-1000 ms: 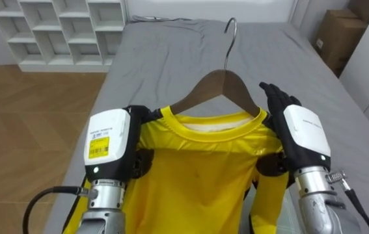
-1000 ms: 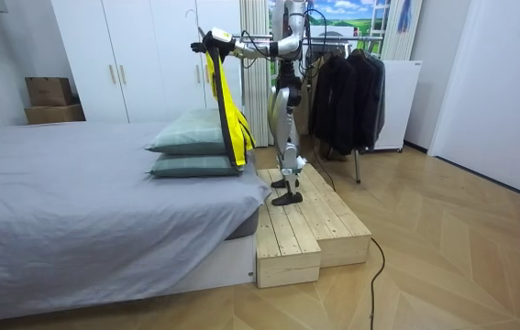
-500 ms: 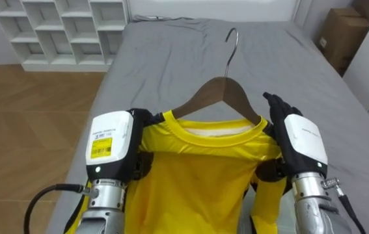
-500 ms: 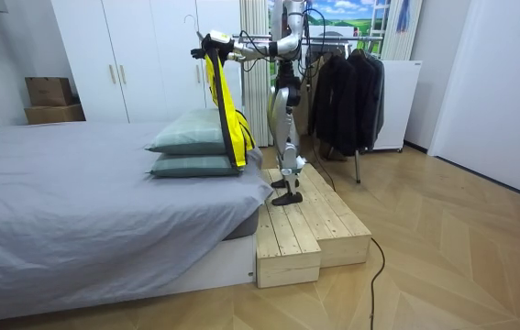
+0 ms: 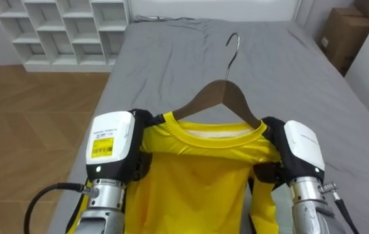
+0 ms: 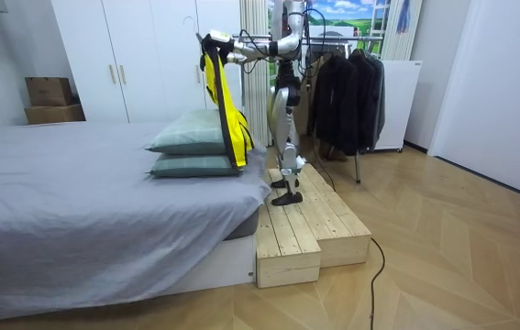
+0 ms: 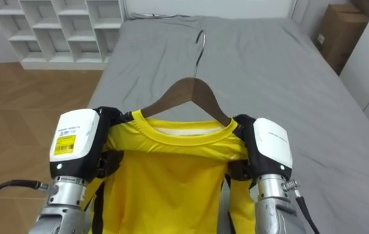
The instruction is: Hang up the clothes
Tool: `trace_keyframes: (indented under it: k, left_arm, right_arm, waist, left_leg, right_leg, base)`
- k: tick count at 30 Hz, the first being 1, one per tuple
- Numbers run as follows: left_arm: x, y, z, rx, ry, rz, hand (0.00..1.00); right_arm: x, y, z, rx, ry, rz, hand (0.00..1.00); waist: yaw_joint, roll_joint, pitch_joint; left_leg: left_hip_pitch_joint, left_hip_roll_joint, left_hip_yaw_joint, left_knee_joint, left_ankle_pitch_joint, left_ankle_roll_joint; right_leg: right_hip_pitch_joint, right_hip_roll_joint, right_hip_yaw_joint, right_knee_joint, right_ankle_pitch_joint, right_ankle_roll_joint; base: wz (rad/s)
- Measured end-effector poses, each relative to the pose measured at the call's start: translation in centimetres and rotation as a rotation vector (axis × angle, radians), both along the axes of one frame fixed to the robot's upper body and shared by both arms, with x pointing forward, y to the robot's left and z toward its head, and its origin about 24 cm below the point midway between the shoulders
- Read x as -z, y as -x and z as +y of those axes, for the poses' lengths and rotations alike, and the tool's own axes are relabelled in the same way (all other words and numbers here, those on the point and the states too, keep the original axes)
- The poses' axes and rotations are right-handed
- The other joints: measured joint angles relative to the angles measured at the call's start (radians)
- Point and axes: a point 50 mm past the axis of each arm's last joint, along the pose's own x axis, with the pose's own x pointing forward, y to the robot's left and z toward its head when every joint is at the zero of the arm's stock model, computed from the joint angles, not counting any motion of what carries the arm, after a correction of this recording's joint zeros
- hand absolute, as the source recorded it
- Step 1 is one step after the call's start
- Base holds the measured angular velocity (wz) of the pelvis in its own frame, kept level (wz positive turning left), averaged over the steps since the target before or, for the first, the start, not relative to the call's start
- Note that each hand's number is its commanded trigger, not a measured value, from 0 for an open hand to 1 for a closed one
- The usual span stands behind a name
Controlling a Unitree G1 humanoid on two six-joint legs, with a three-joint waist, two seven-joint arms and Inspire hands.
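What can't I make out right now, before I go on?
- Left hand, right hand: hold on the shirt hidden under their own backs, eye views.
- Hanger: ends inside the shirt, eye views; too small in room view.
- Shirt's hem: cut off by eye views' lower edge.

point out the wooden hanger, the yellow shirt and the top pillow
brown wooden hanger with a metal hook (image 5: pixel 223 88): left eye view, on the wooden peak below the hook
bright yellow shirt (image 5: pixel 194 188): left eye view, on the chest panel
upper grey-green pillow (image 6: pixel 182 136): room view, on its side face
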Motion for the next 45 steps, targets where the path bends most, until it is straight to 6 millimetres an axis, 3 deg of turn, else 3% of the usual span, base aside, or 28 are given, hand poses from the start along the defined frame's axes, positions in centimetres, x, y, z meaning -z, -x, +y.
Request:
trace_keyframes:
  k: [12, 21, 22, 23, 29, 35, 45]
  left_arm:
    - [0.1, 0.1, -0.2, 0.009, 0.001, 0.003, 1.0]
    - [0.1, 0.1, -0.2, 0.009, 0.001, 0.004, 1.0]
    - [0.1, 0.1, -0.2, 0.008, 0.001, 0.004, 0.4]
    - [0.1, 0.1, -0.2, 0.008, 0.002, 0.006, 0.0]
    - [0.2, 0.1, -0.5, 0.014, 0.036, 0.015, 0.0]
    - [0.4, 0.3, -1.7, 0.058, 0.11, 0.032, 0.0]
    - [0.4, 0.4, -2.0, 0.08, 0.165, 0.044, 0.0]
  right_arm:
    - [0.2, 0.0, -0.3, 0.023, 0.005, 0.019, 1.0]
    - [0.1, -0.1, -0.3, 0.025, 0.012, 0.019, 1.0]
    - [0.1, -0.1, -0.3, 0.025, 0.013, 0.02, 1.0]
    - [0.1, -0.1, -0.3, 0.022, 0.015, 0.02, 1.0]
    - [-0.1, -0.2, -0.4, 0.022, 0.027, 0.025, 1.0]
    - [0.0, -0.2, -0.2, 0.004, 0.066, 0.039, 1.0]
    - [0.4, 0.1, 0.0, -0.008, 0.069, 0.059, 1.0]
  waist:
    - [-0.002, 0.001, -0.0013]
    - [-0.006, 0.0, -0.0083]
    - [-0.008, 0.0, -0.009]
    - [-0.01, -0.001, -0.0103]
    - [-0.013, -0.001, -0.0134]
    - [-0.014, -0.001, -0.0133]
    - [-0.017, -0.012, -0.0107]
  left_leg:
    - [0.001, 0.0, 0.0, 0.0, 0.0, 0.0]
    - [0.002, 0.001, 0.001, 0.003, 0.0, 0.001]
    - [0.001, 0.0, 0.0, 0.006, 0.0, 0.001]
    - [0.001, 0.0, 0.0, 0.006, 0.0, 0.001]
    - [0.003, 0.0, -0.001, 0.007, 0.0, 0.001]
    - [0.005, 0.001, 0.0, 0.004, 0.0, 0.001]
    - [0.026, 0.0, 0.0, -0.011, 0.0, 0.0]
  right_leg:
    - [0.0, 0.001, 0.001, 0.001, 0.0, 0.0]
    - [0.001, 0.001, 0.001, 0.003, 0.0, 0.0]
    - [0.002, 0.001, 0.001, 0.003, 0.0, 0.0]
    - [0.003, 0.001, 0.001, 0.003, 0.0, 0.0]
    - [0.004, 0.001, 0.001, 0.003, 0.0, 0.0]
    - [0.005, 0.001, 0.001, 0.003, 0.0, 0.0]
    - [0.021, 0.001, 0.001, 0.001, 0.0, 0.0]
  base:
    - [0.0]
    - [0.0]
    - [0.0]
    - [0.0]
    - [0.0]
    - [0.0]
    - [0.0]
